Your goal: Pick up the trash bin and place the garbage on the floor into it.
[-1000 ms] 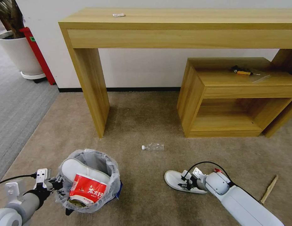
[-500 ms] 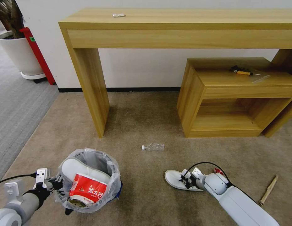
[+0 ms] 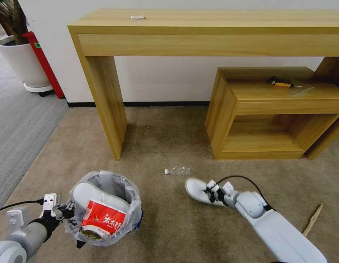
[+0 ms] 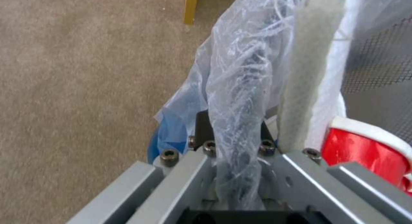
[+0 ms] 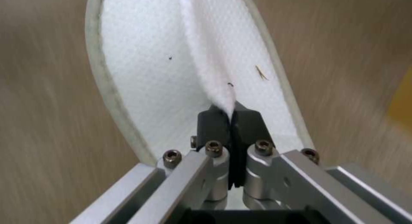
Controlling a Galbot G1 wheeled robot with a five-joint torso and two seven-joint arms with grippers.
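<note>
Right hand (image 5: 231, 121) – pinching slipper (image 5: 172, 72) strap | left hand (image 4: 234, 134) – gripping bin (image 3: 103, 204) rim, fingertips bag-hidden

Open carpet (image 3: 169, 219) between trash bin (image 3: 103, 208) and held slipper (image 3: 196, 190); bottle (image 3: 177, 170) beyond.

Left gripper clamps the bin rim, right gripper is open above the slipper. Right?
Not quite. The left gripper does clamp the bin rim, but the right gripper is shut on the slipper, pinching its strap; the right wrist view shows it.
</note>
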